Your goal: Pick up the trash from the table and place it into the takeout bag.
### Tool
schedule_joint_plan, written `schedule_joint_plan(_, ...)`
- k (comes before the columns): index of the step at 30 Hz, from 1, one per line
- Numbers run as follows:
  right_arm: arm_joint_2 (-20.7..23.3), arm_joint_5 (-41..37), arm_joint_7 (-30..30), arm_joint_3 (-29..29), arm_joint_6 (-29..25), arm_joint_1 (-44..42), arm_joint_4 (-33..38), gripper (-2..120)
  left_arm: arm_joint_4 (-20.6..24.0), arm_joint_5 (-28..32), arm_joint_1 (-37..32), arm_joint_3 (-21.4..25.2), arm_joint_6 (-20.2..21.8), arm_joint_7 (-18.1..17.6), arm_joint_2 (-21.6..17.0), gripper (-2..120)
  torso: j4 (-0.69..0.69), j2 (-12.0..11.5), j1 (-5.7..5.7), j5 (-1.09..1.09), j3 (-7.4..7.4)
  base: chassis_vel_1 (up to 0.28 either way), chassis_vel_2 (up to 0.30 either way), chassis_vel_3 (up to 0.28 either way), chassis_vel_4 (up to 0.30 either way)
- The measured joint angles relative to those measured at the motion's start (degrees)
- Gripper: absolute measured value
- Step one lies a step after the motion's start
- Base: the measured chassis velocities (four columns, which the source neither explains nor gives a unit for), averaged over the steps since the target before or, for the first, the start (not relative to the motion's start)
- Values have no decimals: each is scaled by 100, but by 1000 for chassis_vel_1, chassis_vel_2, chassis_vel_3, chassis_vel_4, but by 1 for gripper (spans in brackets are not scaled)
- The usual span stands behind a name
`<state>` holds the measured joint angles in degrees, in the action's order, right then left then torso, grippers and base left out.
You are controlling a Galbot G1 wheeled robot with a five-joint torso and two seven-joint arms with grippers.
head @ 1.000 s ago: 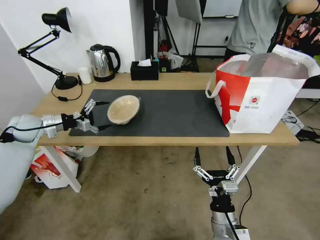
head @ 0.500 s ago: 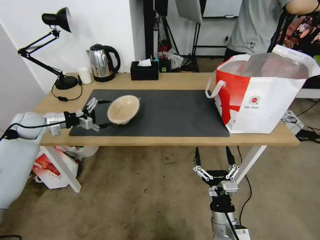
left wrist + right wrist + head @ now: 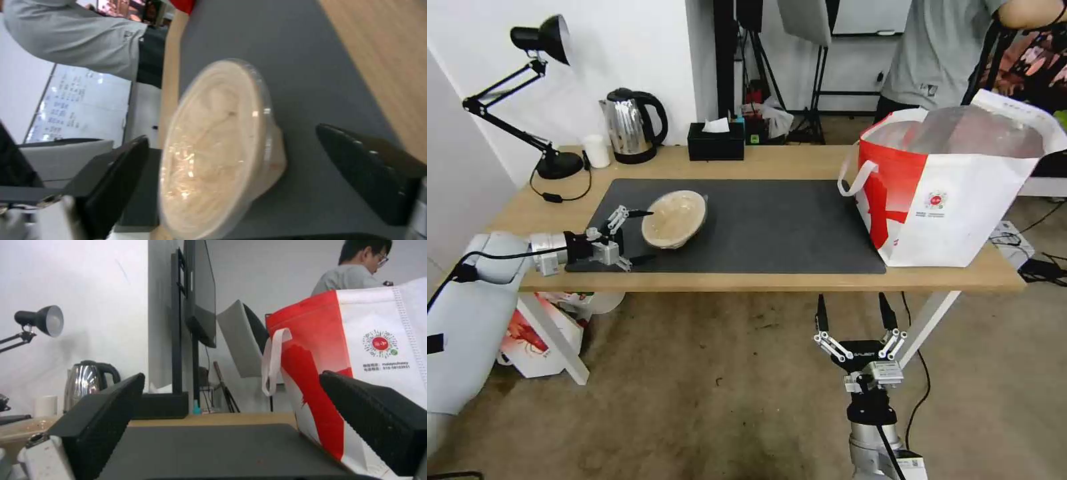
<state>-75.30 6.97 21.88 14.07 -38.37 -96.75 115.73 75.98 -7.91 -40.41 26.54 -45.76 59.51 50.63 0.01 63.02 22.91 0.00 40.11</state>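
Note:
The trash in view is a beige shallow paper bowl (image 3: 675, 219), tilted on the dark grey mat (image 3: 774, 227) of the table (image 3: 800, 163), with its opening turned toward my left arm. My left gripper (image 3: 648, 235) is open at the bowl's left rim, one finger on either side and apart from it. In the left wrist view the bowl (image 3: 218, 150) sits between the two black fingers (image 3: 115, 180) of the left gripper (image 3: 231, 133). The takeout bag (image 3: 954, 187) stands open at the table's right end. My right gripper (image 3: 852, 307) hangs open below the table's front edge.
A desk lamp (image 3: 540, 40), small white cup (image 3: 596, 151), kettle (image 3: 630, 125) and black tissue box (image 3: 716, 141) line the table's back edge. A person stands behind the bag. The right wrist view shows the right gripper (image 3: 232, 375), the bag (image 3: 369, 350) and the mat (image 3: 213, 446).
My left arm has lowered toward the mat, bringing its open fingers up to the bowl's rim. The bowl, the bag and the right arm have not moved.

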Motion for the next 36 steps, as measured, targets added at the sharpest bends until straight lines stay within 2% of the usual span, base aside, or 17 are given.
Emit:
schedule_joint_plan(1, 0, 0, 0, 0, 0, 0, 0, 100, 0, 0, 0, 0, 0, 0, 0, 91, 0, 0, 0, 0, 0, 0, 0, 0, 0)
schedule_joint_plan(5, 0, 0, 0, 0, 0, 0, 0, 100, -92, 1, 52, 18, 7, 239, 82, 74, -2, 0, 0, 0, 0, 0, 0, 0, 0)
schedule_joint_plan(6, 0, 0, 0, 0, 0, 0, 0, 100, -92, 1, 52, 18, 7, 239, 82, 74, -2, 0, 0, 0, 0, 0, 0, 0, 0)
schedule_joint_plan(10, 0, 0, 0, 0, 0, 0, 0, 100, -128, 4, 89, 23, 8, 288, 86, 58, 0, 0, 0, 1, 0, 0, 0, 0, 0)
schedule_joint_plan(11, 0, 0, 0, 0, 0, 0, 0, 100, -128, 4, 89, 23, 8, 288, 86, 58, 0, 0, 0, 1, 0, 0, 0, 0, 0)
schedule_joint_plan(13, 0, 0, 0, 0, 0, 1, 0, 100, -156, 5, 119, 14, 6, 303, 92, 37, -1, 0, 0, 0, 0, 0, 0, 0, 0)
schedule_joint_plan(14, 0, 0, 0, 0, 0, 1, 0, 100, -156, 5, 119, 14, 6, 303, 92, 37, -1, 0, 0, 0, 0, 0, 0, 0, 0)
schedule_joint_plan(17, 0, 0, 0, 0, 0, 1, 0, 100, -177, 7, 150, 1, 5, 317, 92, 23, -1, 0, 0, 0, 0, 0, 0, 0, 0)
schedule_joint_plan(19, 0, 0, 0, 0, 0, 1, 0, 100, -192, 8, 166, 0, 5, 326, 91, 20, -1, 0, 0, 0, 0, 0, 0, 0, 0)
schedule_joint_plan(22, 0, 0, 0, 0, 0, 1, 0, 100, -267, 12, 234, -1, 3, 411, 79, 5, -1, 0, 0, 1, 0, 0, 0, 0, 0)
schedule_joint_plan(25, 0, 0, 0, 0, 0, 0, 0, 100, -287, 22, 249, -1, 1, 441, 74, 0, -1, 0, 1, 1, 0, 0, 0, 0, 0)
schedule_joint_plan(36, 0, 0, 0, 0, 0, 1, 0, 100, -380, 34, 305, -6, 3, 586, 159, 0, 0, 0, 0, 2, -1, 0, 0, 0, 0)
